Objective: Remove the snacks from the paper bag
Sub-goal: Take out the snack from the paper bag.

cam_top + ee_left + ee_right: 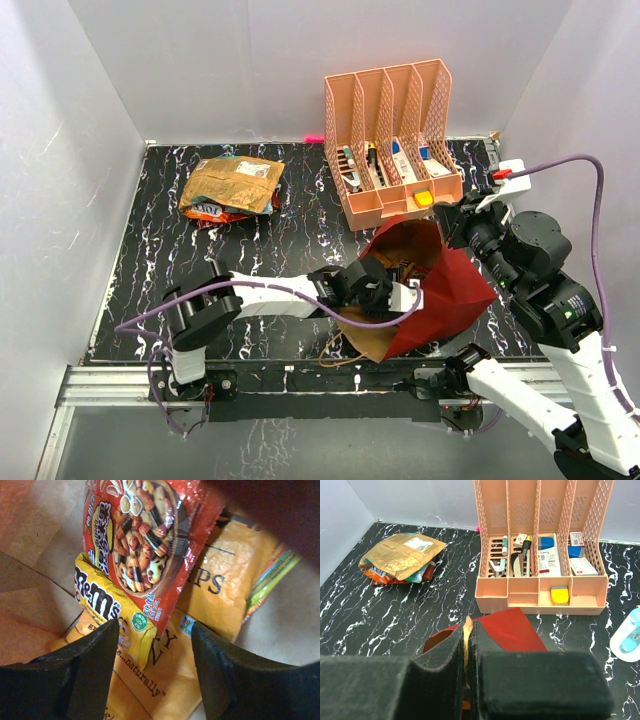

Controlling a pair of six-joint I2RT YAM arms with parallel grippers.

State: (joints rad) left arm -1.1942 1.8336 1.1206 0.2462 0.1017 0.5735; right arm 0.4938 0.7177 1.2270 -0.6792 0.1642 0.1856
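Observation:
The dark red paper bag (455, 290) lies tilted with its mouth toward the left arm. My left gripper (393, 292) reaches into that mouth. Inside, its jaws (155, 630) stand open over snacks: a red packet (145, 540), a yellow M&M's packet (107, 605) and an orange chip bag (165, 675); nothing is pinched between them. My right gripper (468, 625) is shut on the paper bag's rim (512, 630), a kraft-brown edge showing between its pads. A pile of snacks (232, 187) lies on the table at the far left.
The peach mesh organizer (395, 140) with pens and small items stands just behind the bag. A light-blue and white object (629, 639) lies at the right edge. The bag's twine handle (340, 352) trails near the table's front edge. White walls enclose the black marbled table.

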